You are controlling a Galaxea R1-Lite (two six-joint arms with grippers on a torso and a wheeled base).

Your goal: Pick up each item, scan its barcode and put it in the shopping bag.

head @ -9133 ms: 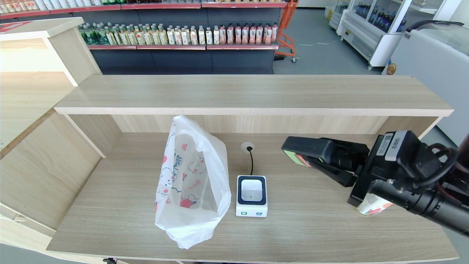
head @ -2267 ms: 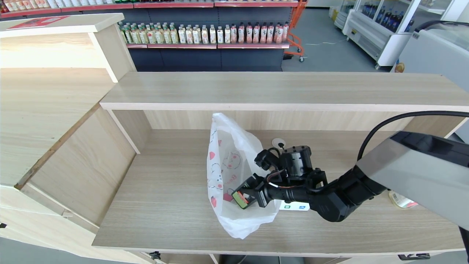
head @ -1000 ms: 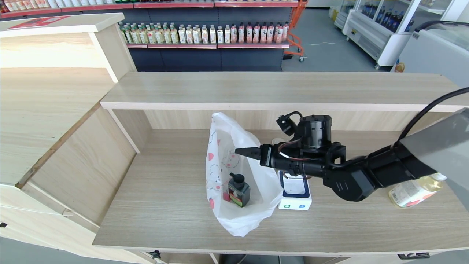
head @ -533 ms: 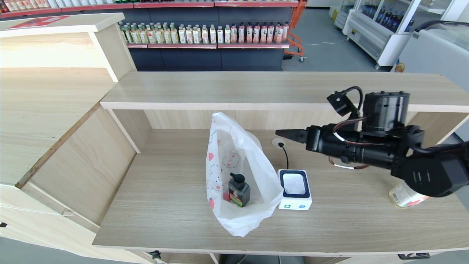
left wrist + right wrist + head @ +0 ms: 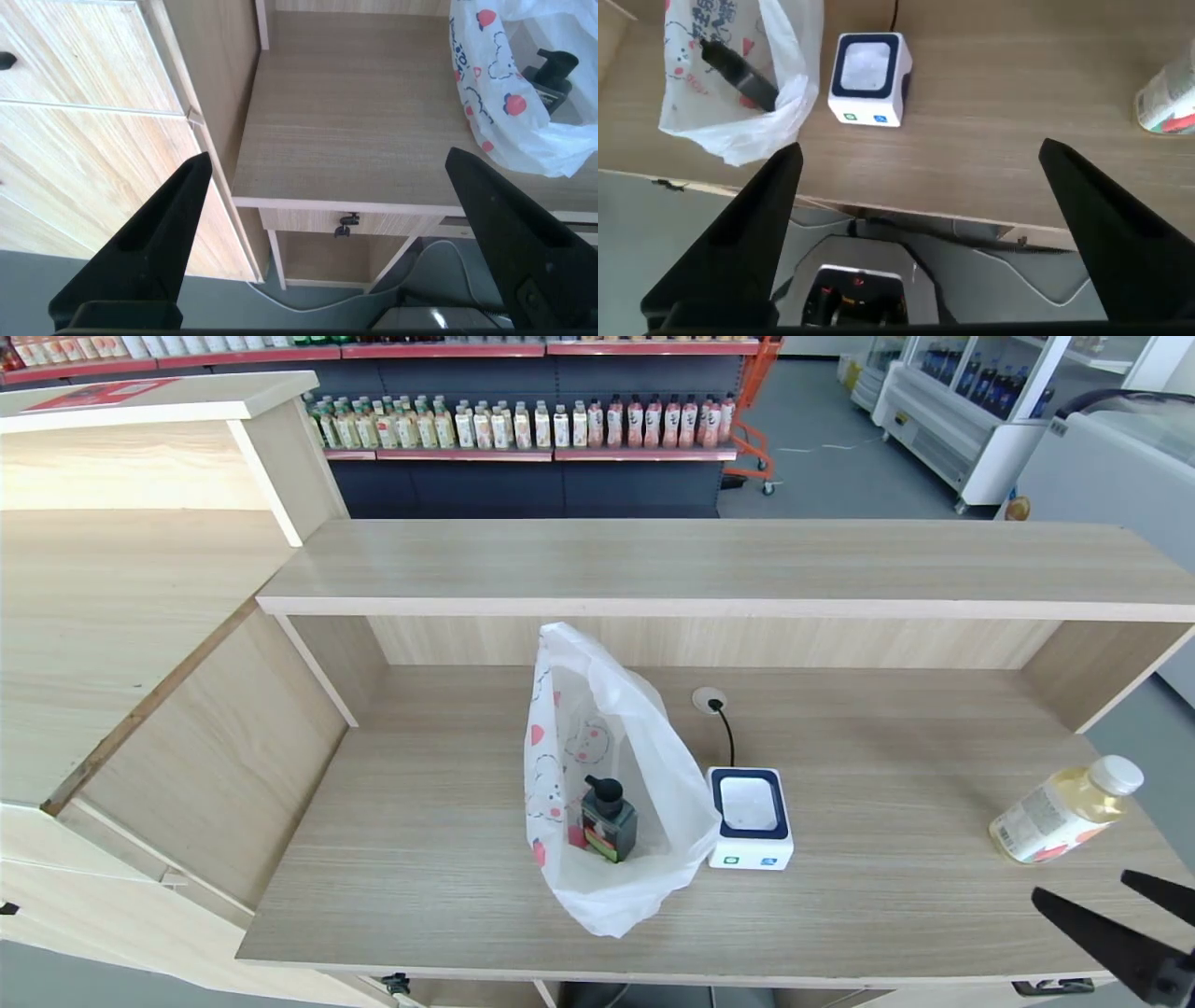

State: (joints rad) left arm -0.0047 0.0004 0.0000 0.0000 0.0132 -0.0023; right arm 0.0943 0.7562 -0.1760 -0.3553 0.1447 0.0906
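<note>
Black pump bottle (image 5: 609,819) now sits in the shopping bag (image 5: 569,747); right gripper (image 5: 1083,887) has withdrawn to the counter (image 5: 840,924) edge, fingers wide apart, empty. Left gripper (image 5: 327,159) likewise spread, empty. Juice bottle (image 5: 1064,810), unscanned, comes next.

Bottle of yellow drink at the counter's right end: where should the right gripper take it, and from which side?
Probably across the labelled body of the bottle, below its white cap, where the round barrel is widest. Come from the near side, where the open right gripper sits with bare counter between them.
</note>
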